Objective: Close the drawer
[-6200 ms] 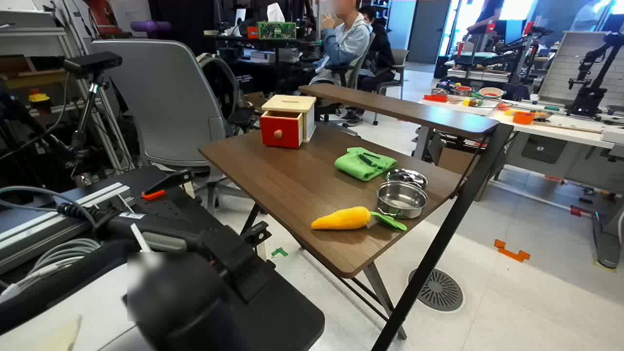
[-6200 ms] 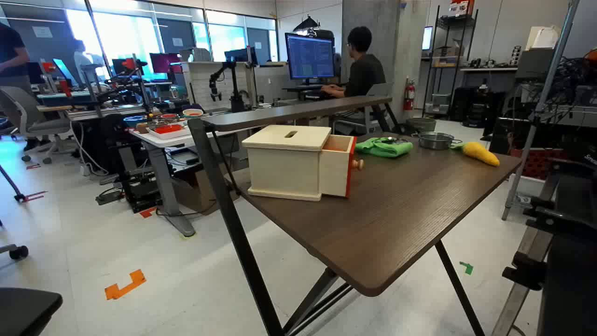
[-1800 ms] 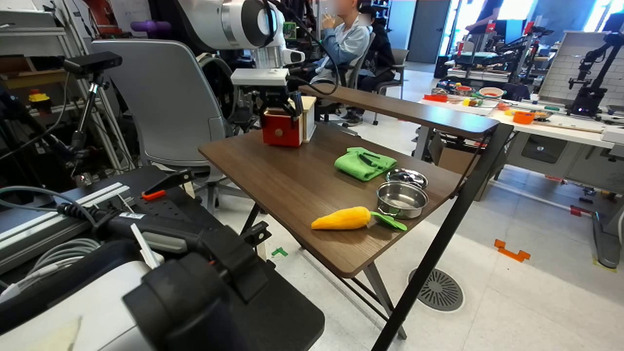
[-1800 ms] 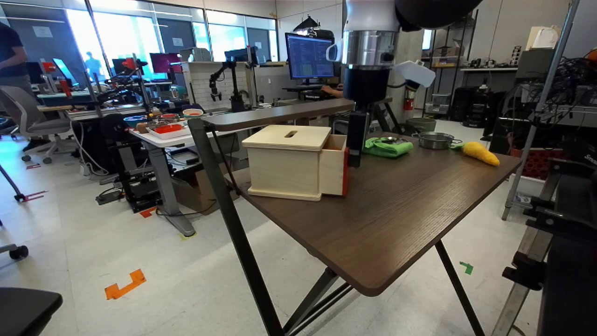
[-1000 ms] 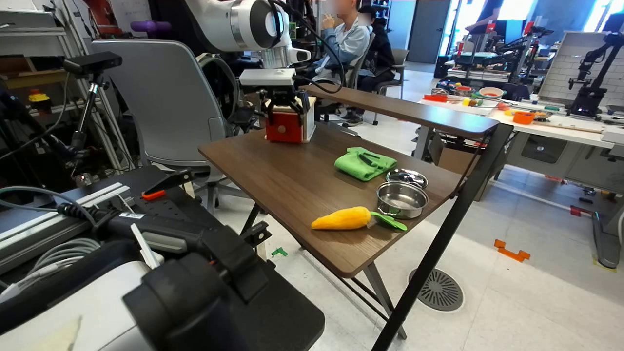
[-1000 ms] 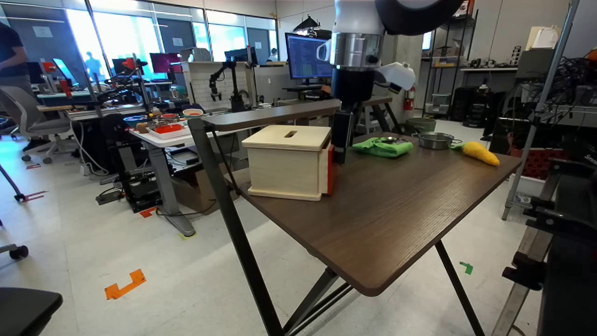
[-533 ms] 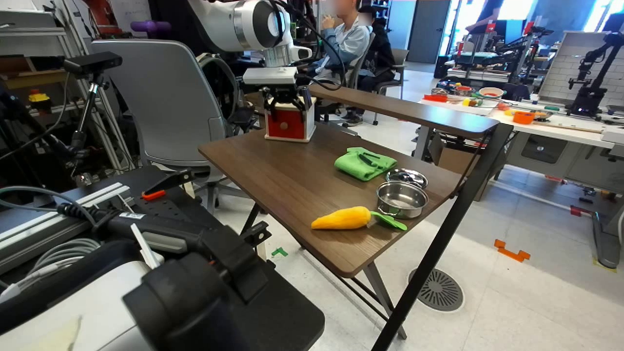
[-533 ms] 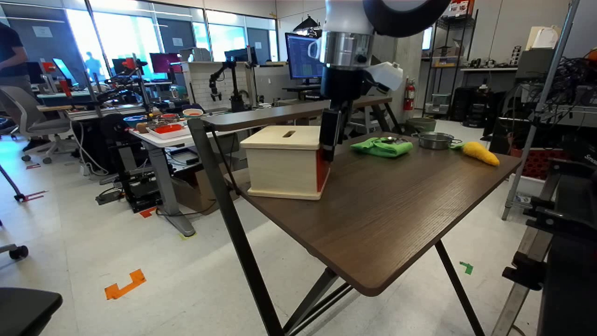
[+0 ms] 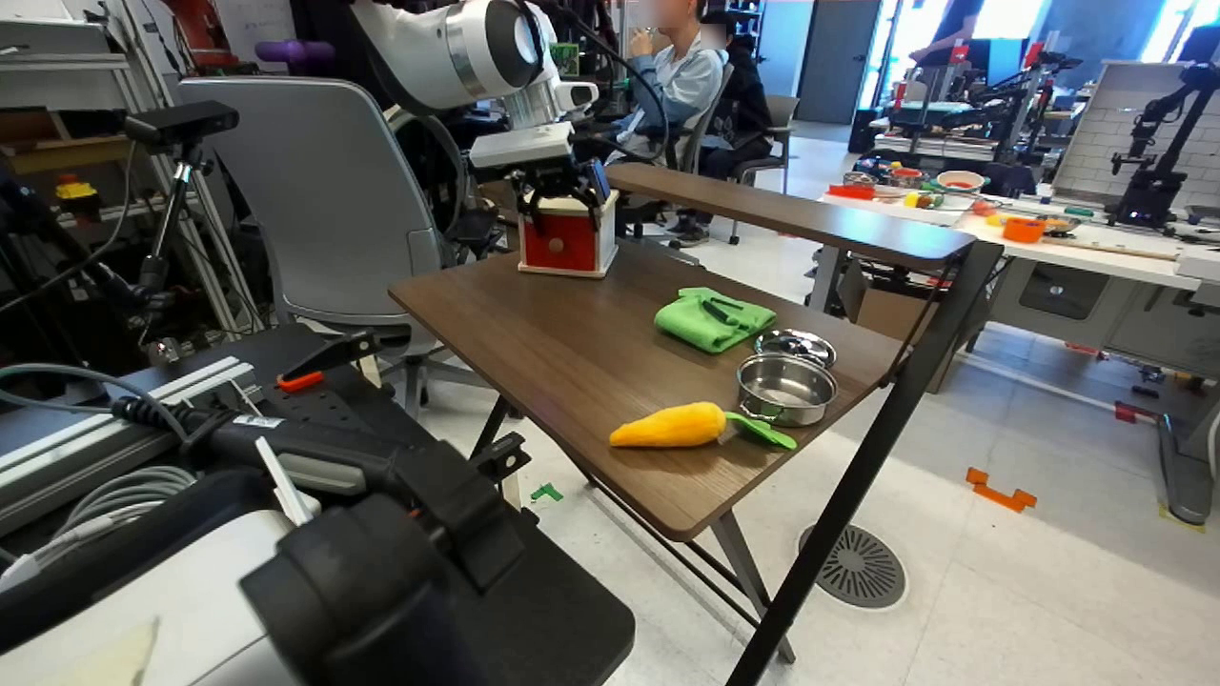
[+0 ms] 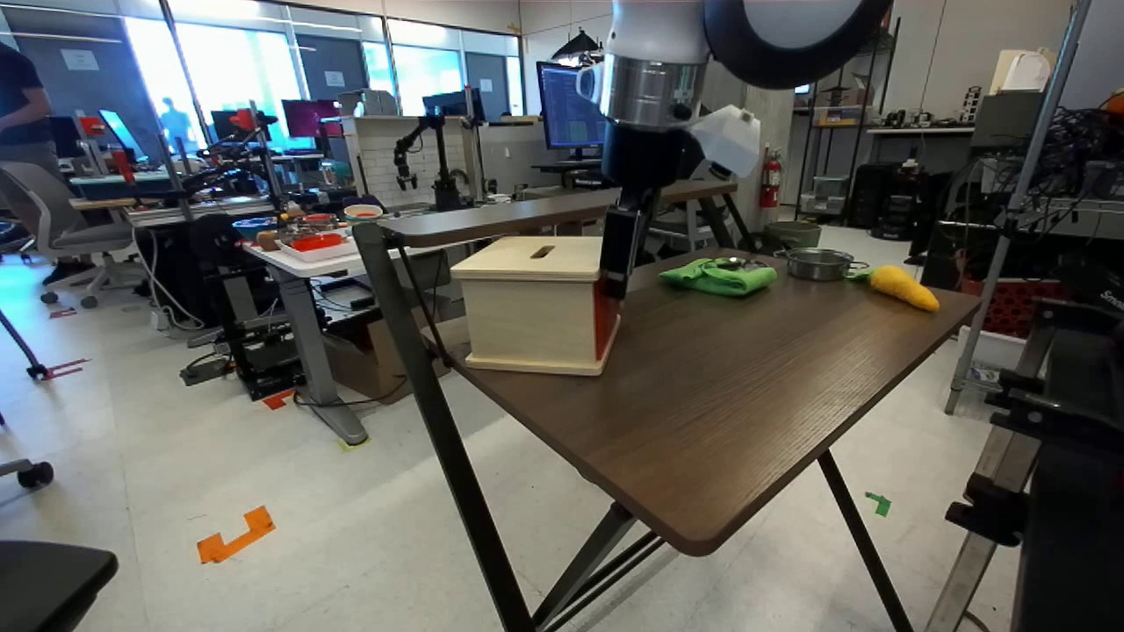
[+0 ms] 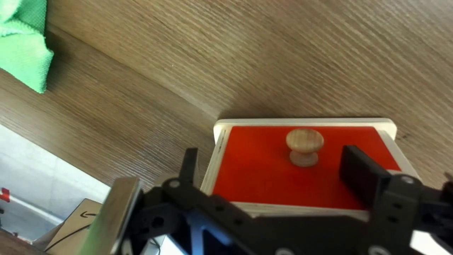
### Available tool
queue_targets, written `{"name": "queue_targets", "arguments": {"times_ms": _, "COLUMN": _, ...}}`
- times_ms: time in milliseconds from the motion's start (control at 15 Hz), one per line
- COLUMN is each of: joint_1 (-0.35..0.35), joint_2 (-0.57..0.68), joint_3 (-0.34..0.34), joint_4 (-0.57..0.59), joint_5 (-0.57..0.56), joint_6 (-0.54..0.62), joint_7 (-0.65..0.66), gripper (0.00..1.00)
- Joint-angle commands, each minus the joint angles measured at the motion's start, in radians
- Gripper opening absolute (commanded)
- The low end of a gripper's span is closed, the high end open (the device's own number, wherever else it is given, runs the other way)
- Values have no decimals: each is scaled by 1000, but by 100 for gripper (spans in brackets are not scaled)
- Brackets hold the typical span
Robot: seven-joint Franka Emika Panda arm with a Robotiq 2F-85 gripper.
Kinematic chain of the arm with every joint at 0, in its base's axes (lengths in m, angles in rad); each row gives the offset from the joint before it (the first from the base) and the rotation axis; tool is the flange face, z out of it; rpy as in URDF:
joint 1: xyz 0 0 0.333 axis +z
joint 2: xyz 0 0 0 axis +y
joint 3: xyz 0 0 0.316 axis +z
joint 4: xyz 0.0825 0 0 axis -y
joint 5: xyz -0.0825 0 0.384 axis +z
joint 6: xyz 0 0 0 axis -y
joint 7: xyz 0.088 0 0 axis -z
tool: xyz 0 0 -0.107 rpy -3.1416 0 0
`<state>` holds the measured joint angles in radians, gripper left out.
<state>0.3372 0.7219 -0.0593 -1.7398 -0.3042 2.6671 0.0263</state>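
The drawer's red front (image 9: 574, 257) with its round wooden knob sits inside the pale wooden box at the table's far end. It also shows in the wrist view (image 11: 262, 173), level with the box's frame. In an exterior view the box (image 10: 531, 325) shows side-on, and the red front (image 10: 606, 320) does not stick out. My gripper (image 9: 566, 227) is open, tilted, with its fingers at the upper part of the front. In the wrist view the fingers (image 11: 269, 150) are wide apart with nothing between them; the knob (image 11: 304, 141) is beyond them. Whether the fingertips touch the front I cannot tell.
The box stands on a brown wooden table (image 9: 534, 333) with a raised shelf (image 9: 762, 210) behind. A green cloth (image 9: 715, 321), a metal pot (image 9: 786, 391), its lid (image 9: 795, 345) and a yellow plush vegetable (image 9: 672, 427) lie toward the other end.
The drawer stood pulled out earlier; it has slid into the box as my gripper moved against its front. In the last half second my gripper has tilted, and the box has barely shifted.
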Motion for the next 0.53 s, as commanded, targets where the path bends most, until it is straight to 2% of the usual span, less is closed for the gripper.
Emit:
{"name": "queue_targets", "arguments": {"times_ms": 0, "joint_1": 47, "joint_2": 16, "joint_3": -49, "joint_4": 8, "joint_5": -62, "joint_6": 41, "joint_7": 84, "gripper": 100}}
{"name": "queue_targets", "arguments": {"times_ms": 133, "joint_1": 55, "joint_2": 1, "joint_3": -54, "joint_4": -12, "joint_5": -80, "joint_6": 26, "joint_7": 94, "gripper": 100}}
{"name": "queue_targets", "arguments": {"times_ms": 467, "joint_1": 15, "joint_2": -52, "joint_3": 6, "joint_4": -67, "joint_5": -17, "joint_6": -94, "joint_7": 80, "gripper": 100}}
